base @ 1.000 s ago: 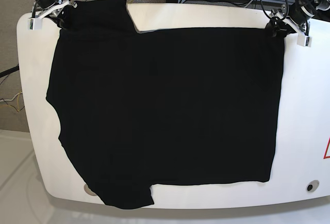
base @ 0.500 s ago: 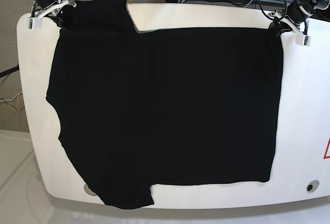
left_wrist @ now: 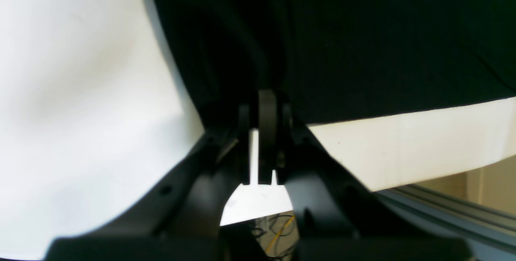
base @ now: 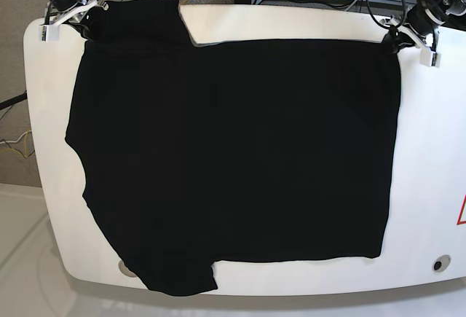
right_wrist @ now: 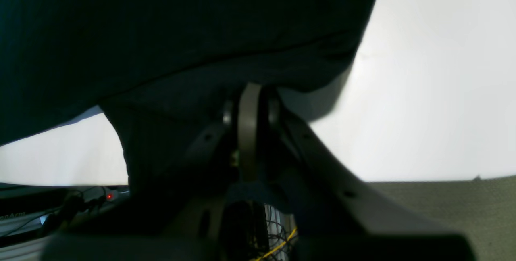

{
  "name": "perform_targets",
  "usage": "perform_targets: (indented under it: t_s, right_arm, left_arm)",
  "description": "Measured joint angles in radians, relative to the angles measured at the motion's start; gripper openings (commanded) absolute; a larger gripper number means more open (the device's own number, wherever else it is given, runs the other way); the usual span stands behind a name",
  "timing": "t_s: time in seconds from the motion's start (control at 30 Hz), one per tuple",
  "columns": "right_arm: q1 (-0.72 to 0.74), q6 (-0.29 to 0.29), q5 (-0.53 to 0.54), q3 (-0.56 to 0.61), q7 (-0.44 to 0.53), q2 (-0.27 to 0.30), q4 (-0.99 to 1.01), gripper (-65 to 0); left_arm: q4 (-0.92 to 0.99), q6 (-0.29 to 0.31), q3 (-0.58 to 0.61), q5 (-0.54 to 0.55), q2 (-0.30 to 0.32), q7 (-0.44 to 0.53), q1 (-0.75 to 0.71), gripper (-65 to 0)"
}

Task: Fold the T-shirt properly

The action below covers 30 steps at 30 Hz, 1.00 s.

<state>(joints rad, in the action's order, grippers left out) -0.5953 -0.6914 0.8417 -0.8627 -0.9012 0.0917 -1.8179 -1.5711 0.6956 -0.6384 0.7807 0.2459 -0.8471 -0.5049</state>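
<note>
T-shirt (base: 233,157) lies spread flat on the white surface (base: 429,186) and covers most of it. It lies sideways to the base camera: the sleeves point to the far edge and the near edge on that view's left side, and the straight hem runs along that view's right side. The cloth looks smooth, with no fold made in it yet.

I judge that the step in hand is the first grasp for the first fold. Both arms are at the far edge of the surface, each at one far corner of the black cloth. The next move calls, I think, for lifting the two corners together, at the same height and speed, and carrying the far edge toward the near edge so that the fold line comes out straight. If one arm pulls sooner, the cloth may skew or slip out.

The left gripper (base: 397,38) sits at the far hem corner. In the left wrist view its fingers (left_wrist: 267,115) are clenched on the corner of the cloth, which spreads away just beyond them. The right gripper (base: 86,18) sits at the far sleeve. In the right wrist view its fingers (right_wrist: 248,111) are also pressed together on the sleeve edge, and the cloth hangs over and around them.
</note>
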Motion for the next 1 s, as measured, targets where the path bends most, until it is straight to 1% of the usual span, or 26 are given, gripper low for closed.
perform_targets:
  t_s: [0.3, 0.67, 1.0]
  right_arm:
    - [-0.002, 0.000, 0.000, -0.004, 0.002, 0.000, -0.001, -65.0]
    - [-0.048, 0.000, 0.017, -0.009, 0.002, -0.001, -0.001, -65.0]
    - [-0.057, 0.000, 0.054, -0.011, 0.002, 0.000, -0.014, -65.0]
  left_arm:
    - [0.001, 0.000, -0.010, 0.006, 0.013, 0.003, 0.013, -65.0]
    - [-0.001, 0.002, -0.036, 0.010, -0.010, 0.007, -0.098, -65.0]
    - [-0.014, 0.001, -0.047, 0.006, -0.006, 0.006, -0.123, -65.0]
